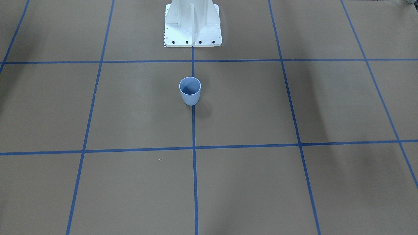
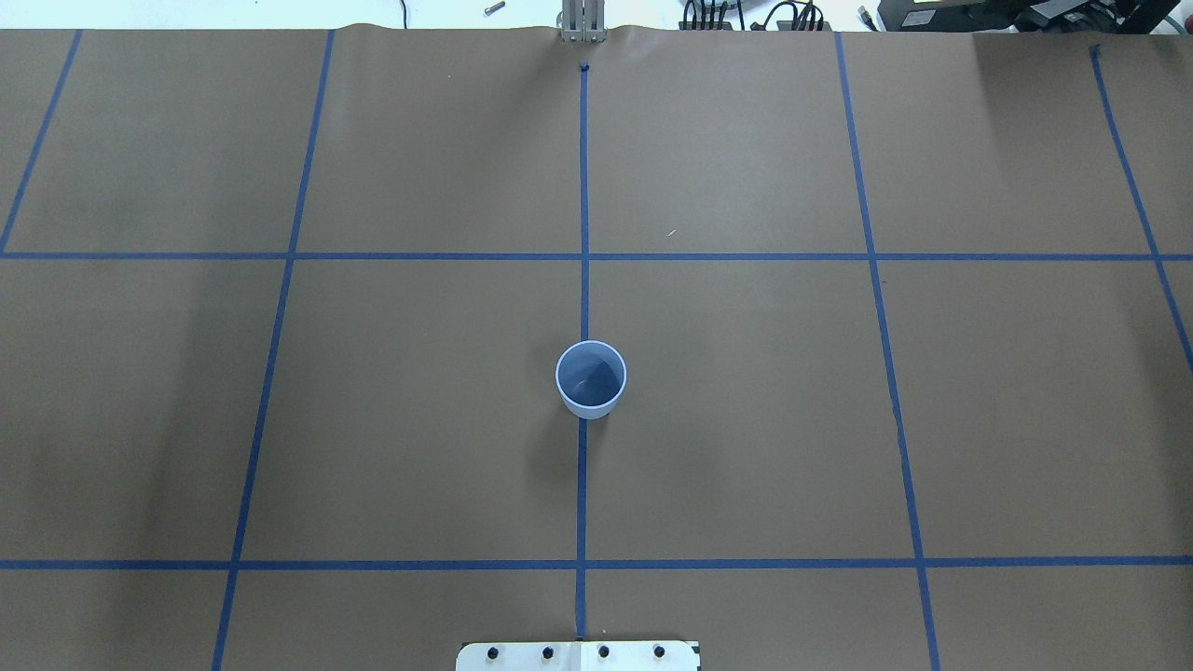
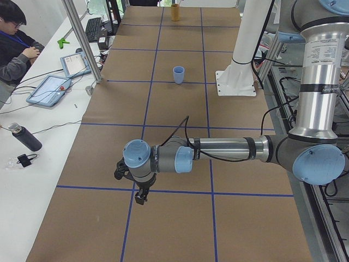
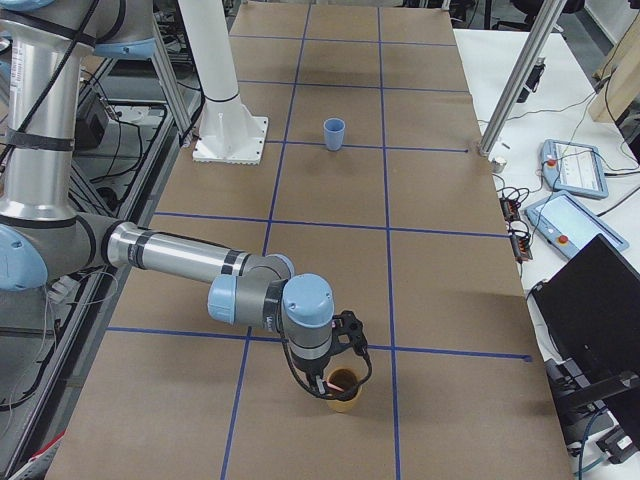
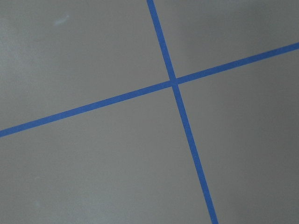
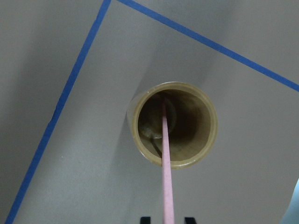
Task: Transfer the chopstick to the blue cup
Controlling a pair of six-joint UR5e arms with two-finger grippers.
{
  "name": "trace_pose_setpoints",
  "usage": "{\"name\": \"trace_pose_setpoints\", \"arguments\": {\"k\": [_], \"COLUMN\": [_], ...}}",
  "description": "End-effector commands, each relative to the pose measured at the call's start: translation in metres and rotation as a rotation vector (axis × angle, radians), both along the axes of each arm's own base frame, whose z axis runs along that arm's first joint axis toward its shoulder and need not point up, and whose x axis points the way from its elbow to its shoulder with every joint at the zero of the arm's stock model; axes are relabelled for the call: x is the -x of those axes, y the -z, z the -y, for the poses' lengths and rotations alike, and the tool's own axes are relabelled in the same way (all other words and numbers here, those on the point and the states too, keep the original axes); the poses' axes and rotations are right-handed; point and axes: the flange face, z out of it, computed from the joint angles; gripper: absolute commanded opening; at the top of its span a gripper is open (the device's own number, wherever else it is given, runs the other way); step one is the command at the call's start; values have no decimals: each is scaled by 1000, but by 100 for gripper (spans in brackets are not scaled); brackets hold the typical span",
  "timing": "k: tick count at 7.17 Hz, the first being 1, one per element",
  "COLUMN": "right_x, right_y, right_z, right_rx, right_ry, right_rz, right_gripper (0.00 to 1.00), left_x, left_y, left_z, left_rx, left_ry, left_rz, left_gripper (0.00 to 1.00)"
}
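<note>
The table (image 2: 746, 419) is covered with brown paper, and blue tape lines (image 2: 583, 186) divide it into large squares. The robot's white base plate (image 1: 192, 24) is bolted at the middle of one long edge. The blue cup (image 2: 590, 377) stands upright on the centre tape line, in front of this plate. A tan cup (image 4: 345, 402) stands far at the robot's right end, near a tape crossing. A tiny pale speck (image 1: 160, 159), perhaps a scrap, lies on the paper.
</note>
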Motion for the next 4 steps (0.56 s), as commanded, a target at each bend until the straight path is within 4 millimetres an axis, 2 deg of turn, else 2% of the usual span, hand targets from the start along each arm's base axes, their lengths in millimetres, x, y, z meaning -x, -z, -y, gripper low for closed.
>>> {"name": "trace_pose_setpoints", "arguments": {"k": [1, 4], "right_x": [-1, -3], "right_y": [-5, 17], "right_z": [-7, 7], "right_rx": [9, -32], "right_ry": [6, 4], "right_rz": [-20, -33], "right_gripper": [0, 0], "left_x": [0, 0], "left_y": [1, -1], "left_z": [0, 0], "left_rx": [-2, 2], "left_ry": [0, 1], "left_rz": [0, 0], "left_gripper": [99, 99]}}
